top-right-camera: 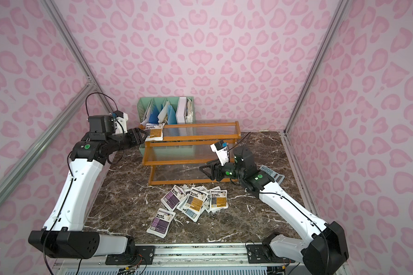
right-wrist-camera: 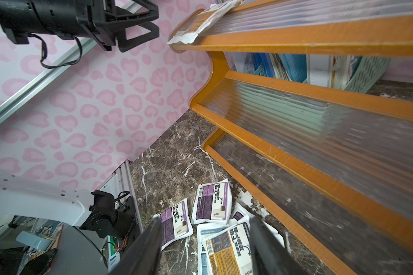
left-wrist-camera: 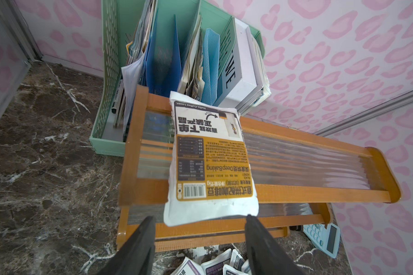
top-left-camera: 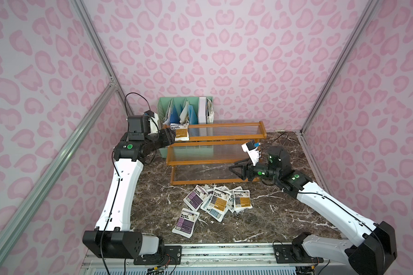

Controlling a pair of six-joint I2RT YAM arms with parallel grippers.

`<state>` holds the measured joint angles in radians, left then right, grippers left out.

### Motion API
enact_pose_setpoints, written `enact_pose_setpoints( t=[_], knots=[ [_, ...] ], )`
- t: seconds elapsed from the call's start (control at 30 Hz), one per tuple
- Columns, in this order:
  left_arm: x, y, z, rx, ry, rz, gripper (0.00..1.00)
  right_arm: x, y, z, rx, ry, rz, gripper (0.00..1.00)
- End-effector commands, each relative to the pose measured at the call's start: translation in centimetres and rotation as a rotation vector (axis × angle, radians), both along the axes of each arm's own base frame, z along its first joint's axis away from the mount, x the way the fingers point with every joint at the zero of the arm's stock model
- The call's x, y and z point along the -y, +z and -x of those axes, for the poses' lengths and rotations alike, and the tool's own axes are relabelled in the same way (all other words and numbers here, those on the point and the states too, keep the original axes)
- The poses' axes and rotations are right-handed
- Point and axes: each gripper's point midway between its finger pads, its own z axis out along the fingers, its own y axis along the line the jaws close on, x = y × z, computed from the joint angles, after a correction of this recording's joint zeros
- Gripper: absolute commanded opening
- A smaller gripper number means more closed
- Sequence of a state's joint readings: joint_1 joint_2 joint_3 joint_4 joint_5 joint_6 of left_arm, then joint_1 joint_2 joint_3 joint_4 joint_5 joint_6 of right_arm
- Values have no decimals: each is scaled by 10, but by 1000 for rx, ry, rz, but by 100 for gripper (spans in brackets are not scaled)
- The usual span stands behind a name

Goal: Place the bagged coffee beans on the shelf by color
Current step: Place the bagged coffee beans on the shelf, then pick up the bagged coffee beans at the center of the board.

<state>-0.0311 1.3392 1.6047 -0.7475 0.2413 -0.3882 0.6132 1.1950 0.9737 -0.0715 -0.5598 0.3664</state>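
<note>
Placement step: orange pouch (left-wrist-camera: 212, 162) lies on shelf (left-wrist-camera: 320, 192) top tier, left gripper (left-wrist-camera: 199, 217) parted around its edge; right gripper (right-wrist-camera: 206, 220) parted, empty; next likely another orange from pile (top-left-camera: 219, 200).

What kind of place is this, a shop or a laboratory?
Probably a staged robot test booth: pink printed wall panels on an aluminium frame, and two robot arms bolted to a rail at a marble-look table.

On the left end of the shelf's (top-left-camera: 224, 138) top tier lies a single pouch (top-left-camera: 181, 131), overhanging the front rail. The file holder (top-left-camera: 185, 109) stands behind it. The other pouches (top-left-camera: 218, 201) lie heaped on the worktop (top-left-camera: 284, 214) before the shelf, a calculator (top-right-camera: 271, 173) to its right.
</note>
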Motion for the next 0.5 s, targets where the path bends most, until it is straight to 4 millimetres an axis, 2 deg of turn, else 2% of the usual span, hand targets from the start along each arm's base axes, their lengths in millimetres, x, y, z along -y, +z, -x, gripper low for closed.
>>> enact_pose_setpoints(
  t=[0.0, 0.1, 0.27, 0.33, 0.47],
  knots=[
    [-7, -5, 13, 4, 22, -41, 63, 6, -16, 3, -33, -21, 32, 60],
    [3, -25, 32, -46, -10, -22, 64, 9, -39, 11, -96, -25, 46, 60],
    [36, -88, 75, -196, -120, -18, 65, 4, -84, 31, -193, -3, 78, 60],
    [56, -117, 94, -262, -191, -35, 65, -4, -101, 41, -230, 23, 81, 60],
    [98, -151, 122, -320, -356, -35, 64, -13, -129, 54, -288, 55, 92, 58]
  ],
)
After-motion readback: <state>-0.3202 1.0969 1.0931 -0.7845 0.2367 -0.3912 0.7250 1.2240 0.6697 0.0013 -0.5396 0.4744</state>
